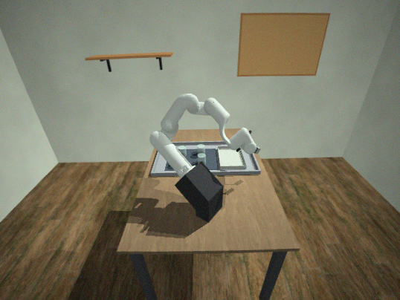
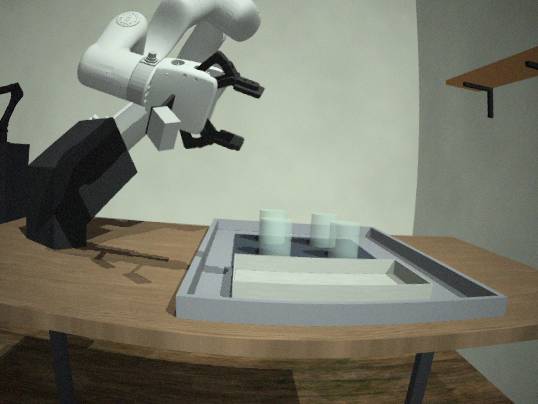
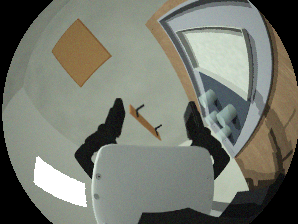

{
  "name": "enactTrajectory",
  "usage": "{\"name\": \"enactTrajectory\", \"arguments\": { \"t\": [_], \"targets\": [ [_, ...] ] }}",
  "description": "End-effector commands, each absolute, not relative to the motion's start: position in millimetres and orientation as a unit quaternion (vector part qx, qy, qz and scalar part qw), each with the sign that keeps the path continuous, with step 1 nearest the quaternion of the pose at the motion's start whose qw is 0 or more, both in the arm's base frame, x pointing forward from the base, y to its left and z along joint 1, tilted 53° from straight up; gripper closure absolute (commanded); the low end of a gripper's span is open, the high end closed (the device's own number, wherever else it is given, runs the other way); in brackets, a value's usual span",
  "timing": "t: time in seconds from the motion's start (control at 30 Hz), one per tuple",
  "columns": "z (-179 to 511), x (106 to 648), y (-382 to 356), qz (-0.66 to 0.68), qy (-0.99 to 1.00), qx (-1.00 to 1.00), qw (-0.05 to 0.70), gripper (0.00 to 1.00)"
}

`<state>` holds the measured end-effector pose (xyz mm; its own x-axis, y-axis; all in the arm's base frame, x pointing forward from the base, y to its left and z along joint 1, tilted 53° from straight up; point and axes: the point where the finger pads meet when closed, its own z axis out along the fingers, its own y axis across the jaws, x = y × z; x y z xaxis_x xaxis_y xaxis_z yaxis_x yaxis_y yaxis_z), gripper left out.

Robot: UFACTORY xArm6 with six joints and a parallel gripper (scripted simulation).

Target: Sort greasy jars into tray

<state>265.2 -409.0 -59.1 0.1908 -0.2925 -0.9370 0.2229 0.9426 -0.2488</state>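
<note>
Several pale glass jars (image 2: pixel 275 234) (image 1: pixel 201 148) (image 3: pixel 214 104) stand mouth down, close together, on the dark drying mat (image 2: pixel 245 243) (image 1: pixel 210 154). In the top view the arm hides part of the group. The white tray (image 2: pixel 320 291) (image 1: pixel 230 159) (image 3: pixel 213 52) lies beside the mat and holds nothing. Both rest on the rimmed grey steel top (image 2: pixel 320 312) (image 1: pixel 157 164). My gripper (image 2: pixel 245 116) (image 1: pixel 257 149) (image 3: pixel 155 107) is open and empty. It hangs high in the air, well above the tray's side of the steel top, and points sideways.
The arm's black base block (image 1: pixel 202 193) (image 2: pixel 75 185) stands on the wooden table (image 1: pixel 242 223) (image 2: pixel 125 300) in front of the steel top. A wall shelf (image 1: pixel 128 56) and a cork board (image 1: pixel 282 44) hang on the back wall.
</note>
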Motion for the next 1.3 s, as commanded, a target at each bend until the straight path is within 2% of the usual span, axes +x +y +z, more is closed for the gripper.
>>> {"name": "enactTrajectory", "arguments": {
  "t": [0.0,1.27],
  "targets": [
    [-42.9,282.2,-395.0,-0.167,0.600,-0.047,0.781,0.00],
    [106.5,324.3,-260.3,-0.142,0.467,-0.200,0.850,0.00]
  ]
}}
